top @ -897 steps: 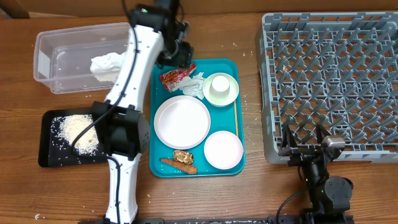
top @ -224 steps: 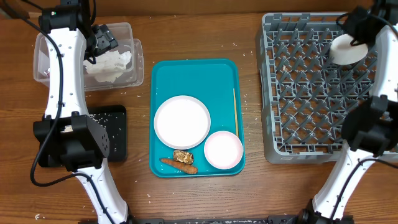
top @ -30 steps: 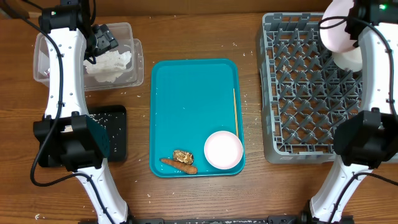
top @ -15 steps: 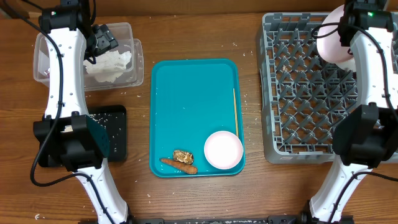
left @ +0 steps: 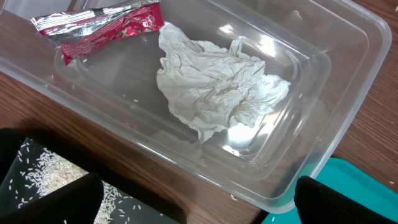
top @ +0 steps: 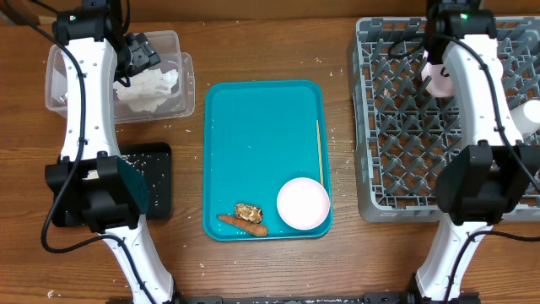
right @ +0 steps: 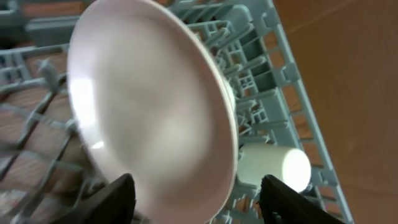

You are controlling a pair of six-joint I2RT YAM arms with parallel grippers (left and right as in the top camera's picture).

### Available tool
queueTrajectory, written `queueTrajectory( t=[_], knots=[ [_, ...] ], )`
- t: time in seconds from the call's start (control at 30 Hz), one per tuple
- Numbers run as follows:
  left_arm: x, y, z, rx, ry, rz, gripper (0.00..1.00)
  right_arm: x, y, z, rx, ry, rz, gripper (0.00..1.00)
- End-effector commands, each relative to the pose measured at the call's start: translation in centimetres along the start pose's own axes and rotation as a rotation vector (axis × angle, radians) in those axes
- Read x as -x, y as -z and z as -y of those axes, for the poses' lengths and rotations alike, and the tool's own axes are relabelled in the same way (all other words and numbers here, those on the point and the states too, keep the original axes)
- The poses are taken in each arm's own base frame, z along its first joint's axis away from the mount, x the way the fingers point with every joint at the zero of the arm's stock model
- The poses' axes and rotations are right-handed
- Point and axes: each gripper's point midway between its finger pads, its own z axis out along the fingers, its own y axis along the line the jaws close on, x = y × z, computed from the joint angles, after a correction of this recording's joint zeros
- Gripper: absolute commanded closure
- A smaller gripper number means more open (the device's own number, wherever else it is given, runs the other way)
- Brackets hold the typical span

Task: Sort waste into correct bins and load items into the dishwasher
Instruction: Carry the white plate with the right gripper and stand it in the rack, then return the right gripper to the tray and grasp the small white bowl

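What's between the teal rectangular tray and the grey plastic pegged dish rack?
Overhead view: just bare brown wooden table with a few white specks; teal rectangular tray and grey plastic pegged dish rack don't touch.

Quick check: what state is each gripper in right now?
Left gripper: open, empty, above the clear tub.
Right gripper: open, fingers either side of the large plate standing in the dish rack.

Nothing readable from where I stand: the small red-and-silver foil wrapper (left: 99,28) in the clear rectangular plastic tub (left: 323,81) shows only markings too small to make out.
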Motion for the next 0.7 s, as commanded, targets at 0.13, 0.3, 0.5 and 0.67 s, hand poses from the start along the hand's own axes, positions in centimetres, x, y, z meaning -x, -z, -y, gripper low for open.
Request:
queueTrajectory(
  t=[0.13,0.3,0.5,0.67],
  knots=[
    [-0.2,-0.7,0.0,0.02,0.005,-0.007,0.0,0.7,11.4,-3.8,0.594,-0.105,0.006,0.28],
    [-0.4,-0.6,0.4,0.017,-0.002,-0.007,0.0,-3.2,20.1,-7.3,1.037,-0.037,-0.125,0.24],
    [-0.3,-0.7,0.1,0.02,0.004,-0.007,0.0,-9.7,24.8,-10.4,1.16,0.17,-0.313,0.23],
    [-0.2,-0.7,0.1,0.02,0.004,-0.007,0.0,-14.4,26.5,-14.0,1.12,0.343,-0.39,0.19]
  ],
)
